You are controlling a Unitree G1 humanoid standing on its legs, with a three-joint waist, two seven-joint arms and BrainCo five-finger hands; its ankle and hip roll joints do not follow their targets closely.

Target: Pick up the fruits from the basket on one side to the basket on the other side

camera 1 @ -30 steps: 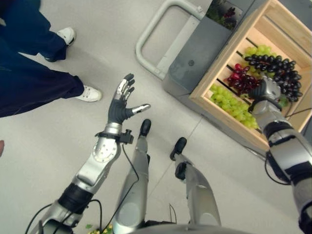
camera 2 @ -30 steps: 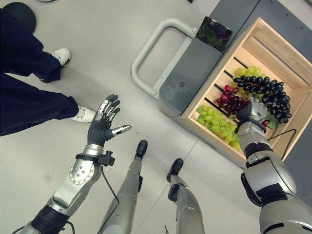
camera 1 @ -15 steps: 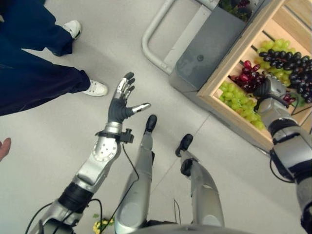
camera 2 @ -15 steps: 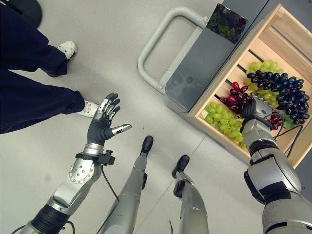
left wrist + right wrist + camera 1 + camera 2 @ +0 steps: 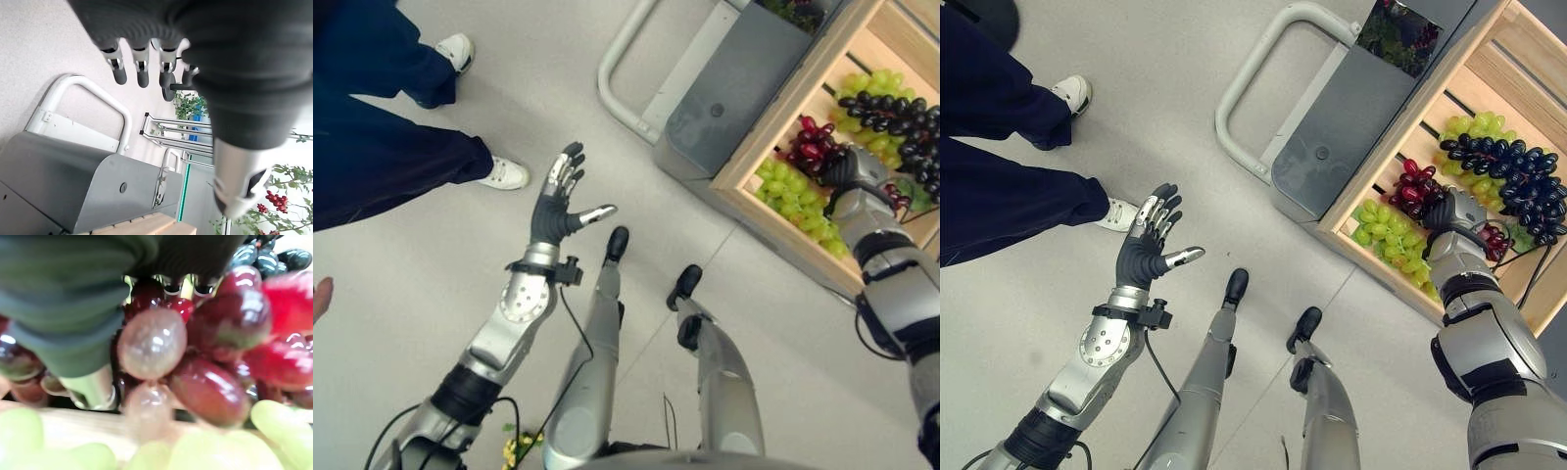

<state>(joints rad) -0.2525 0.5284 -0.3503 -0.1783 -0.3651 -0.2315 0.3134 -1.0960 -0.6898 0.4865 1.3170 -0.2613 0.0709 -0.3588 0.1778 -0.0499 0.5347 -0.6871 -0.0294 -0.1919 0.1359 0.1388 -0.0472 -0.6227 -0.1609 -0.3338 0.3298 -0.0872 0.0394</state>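
Note:
A wooden crate (image 5: 1381,274) at the right holds green grapes (image 5: 1391,240) at its near wall, red grapes (image 5: 1415,186) in the middle and dark grapes (image 5: 1518,176) farther back. My right hand (image 5: 1454,211) reaches into the crate and rests against the red grapes (image 5: 210,382), which crowd the palm in the right wrist view. My left hand (image 5: 1144,250) hangs over the bare floor at the left, open and holding nothing, its fingers (image 5: 139,63) straight.
A grey cart (image 5: 1342,127) with a white loop handle (image 5: 1234,88) carries the crate. A person in dark trousers (image 5: 999,186) and white shoes (image 5: 1126,211) stands at the left. A person's hand (image 5: 321,294) shows at the left edge.
The whole picture has shifted a little, so the camera moved. My right hand stays at the red grapes and my left hand keeps its pose.

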